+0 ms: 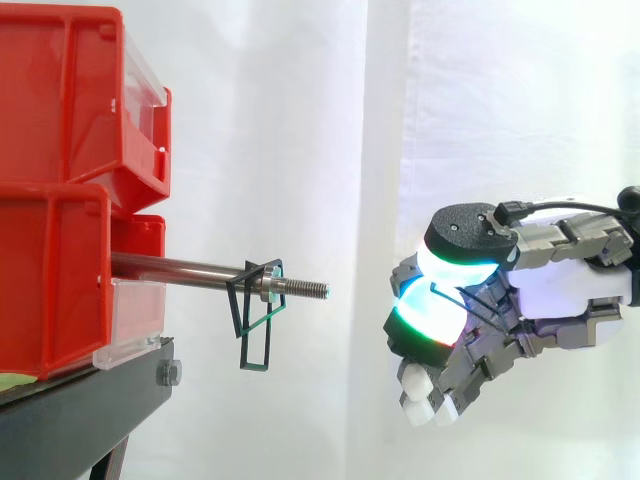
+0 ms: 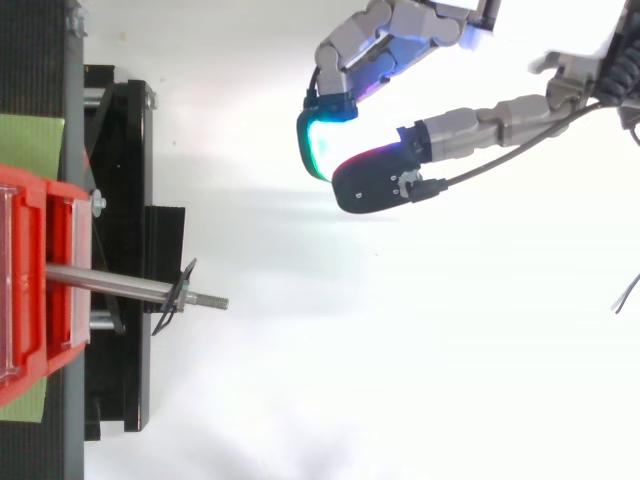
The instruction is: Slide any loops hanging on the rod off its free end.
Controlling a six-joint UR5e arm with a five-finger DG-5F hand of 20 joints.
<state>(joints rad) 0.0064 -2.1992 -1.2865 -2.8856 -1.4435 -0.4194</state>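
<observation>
Hand (image 1: 560,300) well off rod (image 1: 180,268), pads pinching thin dark loop (image 1: 466,303); two loops (image 1: 255,320) hang by nut (image 1: 268,284); risk: snagging there, tangling together.

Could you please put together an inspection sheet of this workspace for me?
Surface: black stand, carrying stacked red plastic bins.
Job's things: horizontal metal rod juts from the bins; thin dark wire loops hang near its threaded free end, not yet off.
Clutter: pale green sheet under the bins.
Grippers: hand beyond the rod's free end, apart from it; fingers curled, seemingly pinching another thin dark loop.
Cables: black one from a fingertip back along the hand.
Surroundings: white curtain.
</observation>
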